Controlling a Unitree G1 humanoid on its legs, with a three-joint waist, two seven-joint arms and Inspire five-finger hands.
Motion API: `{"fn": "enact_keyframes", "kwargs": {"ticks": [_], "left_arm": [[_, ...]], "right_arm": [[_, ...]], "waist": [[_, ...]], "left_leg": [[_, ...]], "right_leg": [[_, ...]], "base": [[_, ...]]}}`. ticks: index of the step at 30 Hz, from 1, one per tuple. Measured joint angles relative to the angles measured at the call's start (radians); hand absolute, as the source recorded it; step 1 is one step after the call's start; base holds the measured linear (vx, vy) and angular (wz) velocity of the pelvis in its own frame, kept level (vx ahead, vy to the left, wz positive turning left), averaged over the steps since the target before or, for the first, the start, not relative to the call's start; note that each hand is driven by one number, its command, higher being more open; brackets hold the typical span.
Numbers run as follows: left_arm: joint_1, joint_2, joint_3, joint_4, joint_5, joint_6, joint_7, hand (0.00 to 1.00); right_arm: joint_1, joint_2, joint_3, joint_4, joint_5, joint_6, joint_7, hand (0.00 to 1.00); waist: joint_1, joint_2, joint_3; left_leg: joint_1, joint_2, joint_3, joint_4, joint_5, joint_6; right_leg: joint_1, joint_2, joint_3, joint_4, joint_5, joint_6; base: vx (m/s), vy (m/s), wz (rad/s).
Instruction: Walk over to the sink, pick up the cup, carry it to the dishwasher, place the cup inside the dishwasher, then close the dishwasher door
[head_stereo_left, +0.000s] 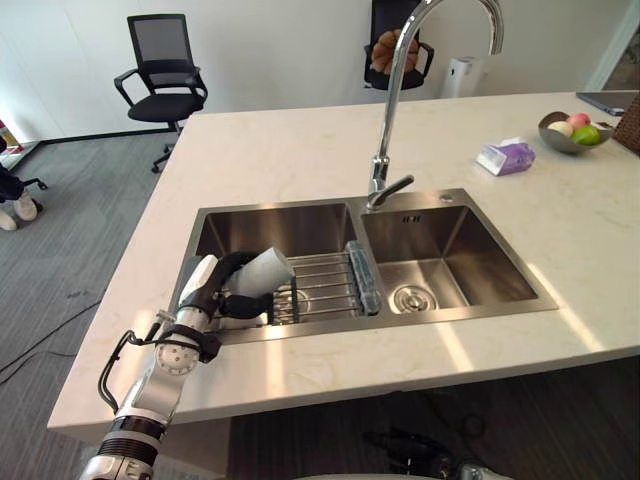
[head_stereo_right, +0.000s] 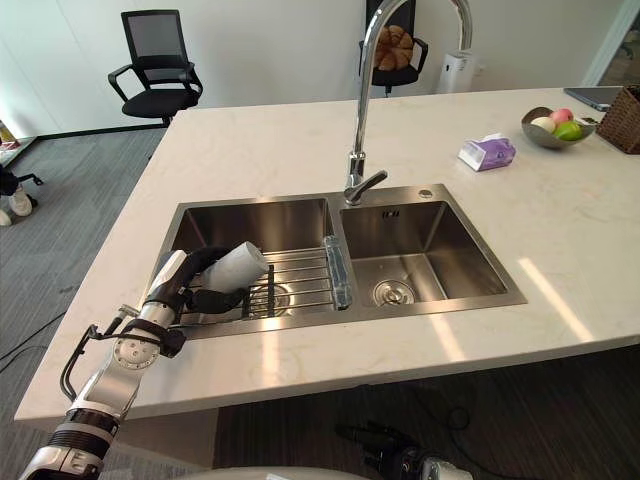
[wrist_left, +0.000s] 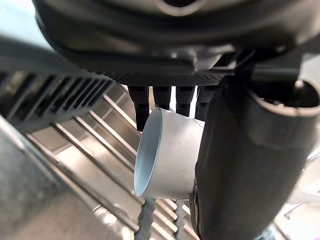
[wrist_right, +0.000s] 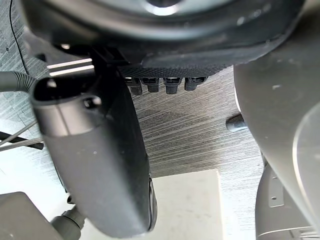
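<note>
1. The left hand (head_stereo_left: 212, 292) grips a cup (head_stereo_left: 262, 270), its fingers (wrist_left: 172, 97) curled over 1 side and the thumb (wrist_left: 240, 160) pressed on the opposite side.
2. The cup lies on its side between fingers and thumb. Its long axis is near level and juts past the fingertips toward the faucet (head_stereo_left: 385, 130).
3. The cup is plain white, smooth and slightly tapered. The left wrist view shows its round open mouth and pale inside.
4. Just below the fingers sits a wire rack (head_stereo_left: 325, 285) in the left basin of the steel sink (head_stereo_left: 300, 215).
5. The right hand (wrist_right: 100, 165) hangs above grey floor (wrist_right: 190, 130); it is open.
</note>
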Motion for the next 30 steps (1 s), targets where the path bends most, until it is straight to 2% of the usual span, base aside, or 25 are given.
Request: {"fn": "enact_keyframes", "kwargs": {"ticks": [5, 8, 10, 13, 16, 21, 27, 30], "left_arm": [[0.008, -0.001, 0.038, -0.072, -0.077, -0.022, 0.013, 0.00], [0.028, -0.014, 0.095, -0.140, -0.242, -0.030, 0.014, 0.00], [0.060, -0.073, 0.181, -0.232, -0.362, -0.034, 0.020, 0.00], [0.098, -0.164, 0.266, -0.374, -0.464, -0.081, 0.059, 0.00], [0.134, -0.226, 0.318, -0.471, -0.514, -0.135, 0.085, 0.00], [0.194, -0.301, 0.355, -0.530, -0.559, -0.166, 0.114, 0.00], [0.228, -0.339, 0.356, -0.534, -0.546, -0.181, 0.163, 0.00], [0.239, -0.346, 0.356, -0.591, -0.542, -0.185, 0.186, 0.00]], "right_arm": [[0.013, 0.000, 0.000, -0.006, -0.001, -0.009, 0.001, 1.00], [0.022, 0.002, -0.003, -0.011, 0.000, -0.020, 0.003, 1.00], [0.031, 0.016, -0.052, -0.010, 0.000, -0.021, 0.001, 1.00], [0.042, 0.033, -0.101, -0.007, 0.001, -0.018, -0.021, 1.00], [0.050, 0.037, -0.122, 0.001, -0.002, -0.014, -0.029, 1.00], [0.054, 0.045, -0.129, -0.001, 0.011, -0.003, -0.064, 1.00], [0.061, 0.053, -0.153, 0.000, 0.015, 0.001, -0.076, 1.00], [0.062, 0.056, -0.154, 0.001, 0.017, 0.001, -0.085, 1.00]], "waist": [[0.018, -0.003, -0.002], [0.020, -0.004, -0.004], [0.022, -0.007, -0.016], [0.041, -0.017, -0.023], [0.067, -0.021, -0.027], [0.077, -0.027, -0.032], [0.078, -0.032, -0.050], [0.083, -0.035, -0.054]], "left_leg": [[-0.004, 0.001, -0.001, 0.008, 0.000, 0.000], [-0.007, 0.000, -0.004, 0.010, 0.001, 0.001], [-0.024, -0.002, -0.015, 0.015, 0.001, 0.002], [-0.035, -0.003, -0.028, 0.024, 0.000, 0.002], [-0.041, -0.004, -0.041, 0.034, -0.002, 0.004], [-0.053, -0.008, -0.053, 0.053, -0.004, 0.006], [-0.074, -0.012, -0.073, 0.062, -0.001, 0.011], [-0.085, -0.015, -0.080, 0.067, 0.000, 0.011]], "right_leg": [[-0.003, 0.000, -0.001, 0.006, 0.000, 0.000], [-0.003, -0.001, -0.003, 0.006, 0.000, 0.000], [-0.013, -0.003, -0.010, 0.006, -0.001, 0.000], [-0.016, -0.005, -0.019, 0.007, -0.001, 0.000], [-0.011, -0.006, -0.033, 0.008, -0.001, -0.001], [-0.011, -0.010, -0.041, 0.009, -0.002, -0.003], [-0.021, -0.013, -0.060, 0.012, -0.002, -0.003], [-0.022, -0.014, -0.067, 0.011, -0.002, -0.003]], "base": [[-0.06, -0.034, 0.00], [-0.06, -0.035, 0.03], [-0.03, -0.035, 0.11], [0.00, -0.028, 0.14], [-0.04, -0.032, 0.13], [-0.07, -0.023, 0.07], [-0.07, -0.023, 0.10], [-0.01, -0.016, 0.07]]}}
